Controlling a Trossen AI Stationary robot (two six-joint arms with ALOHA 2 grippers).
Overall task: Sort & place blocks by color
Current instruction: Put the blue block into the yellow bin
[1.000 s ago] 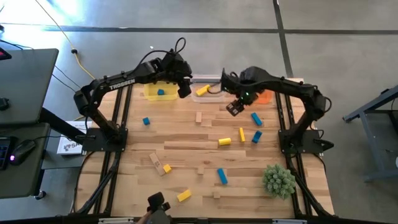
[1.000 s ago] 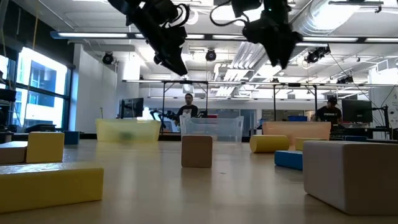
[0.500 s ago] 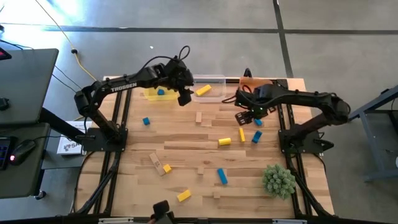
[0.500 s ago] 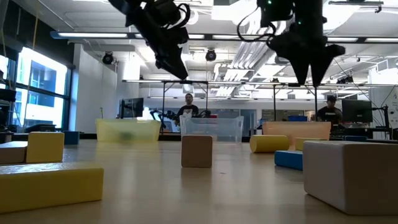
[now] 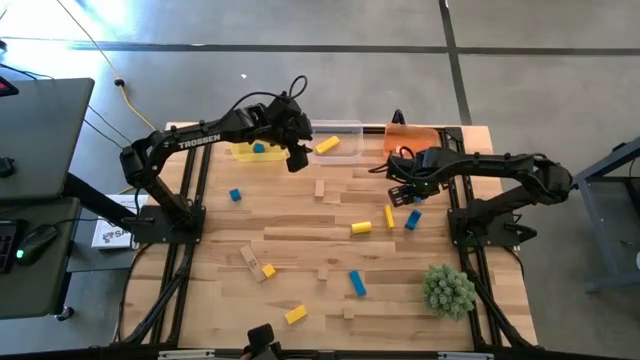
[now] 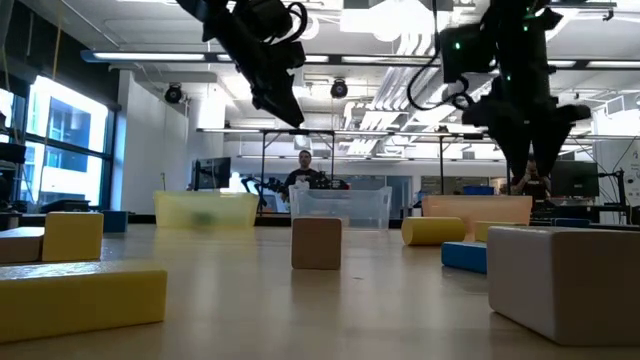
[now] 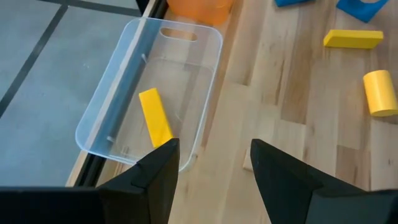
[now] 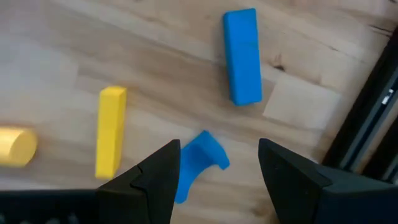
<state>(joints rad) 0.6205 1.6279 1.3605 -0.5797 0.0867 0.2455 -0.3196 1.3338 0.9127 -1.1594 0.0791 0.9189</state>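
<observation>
Beneath right gripper: notched blue block, lying flat.

Grey concrete floor fills top of high view; dark desk at left edge. Low view: bright windows left, ceiling lights above.

Below my fingers lie a blue bar, a yellow bar and a blue arch block (pale striped wooden table).
</observation>
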